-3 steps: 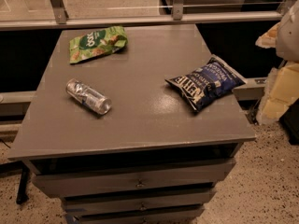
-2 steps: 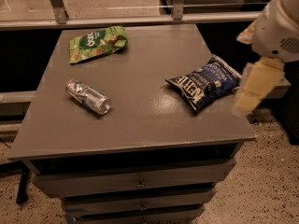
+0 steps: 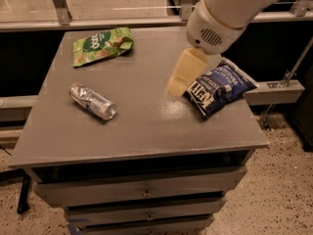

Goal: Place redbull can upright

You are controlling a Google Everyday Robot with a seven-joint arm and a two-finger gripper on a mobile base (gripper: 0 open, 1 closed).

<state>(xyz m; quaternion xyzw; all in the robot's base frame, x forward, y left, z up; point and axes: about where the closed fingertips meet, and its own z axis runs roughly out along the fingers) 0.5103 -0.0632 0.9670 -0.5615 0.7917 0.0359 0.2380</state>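
Well above the right half of the grey table top (image 3: 146, 131), the gripper (image 3: 176, 84) hung at the end of a thick white arm (image 3: 230, 9) that reached in from the upper right corner. Its cream-coloured tip pointed down and to the left, and it sat over the bare surface just beside the left edge of a dark blue snack bag (image 3: 222, 84). From this angle the tip showed as one pale block, so I could not tell whether the gripper was open or closed. It held nothing that could be seen.

The redbull can (image 3: 93, 101) lay on its side on the left part of the table top, well apart from the gripper. It rested at a slant, with one end toward the far left and the other toward the near right, and nothing touched it. A green snack bag (image 3: 102, 44) lay flat near the far left corner, beyond the can and apart from it. The blue bag lay flat by the right edge, tilted, with its near corner toward the front.

Below the top, the front of the table showed a stack of grey drawers (image 3: 142, 192) with small handles. The unit stood on a speckled floor (image 3: 274, 190).
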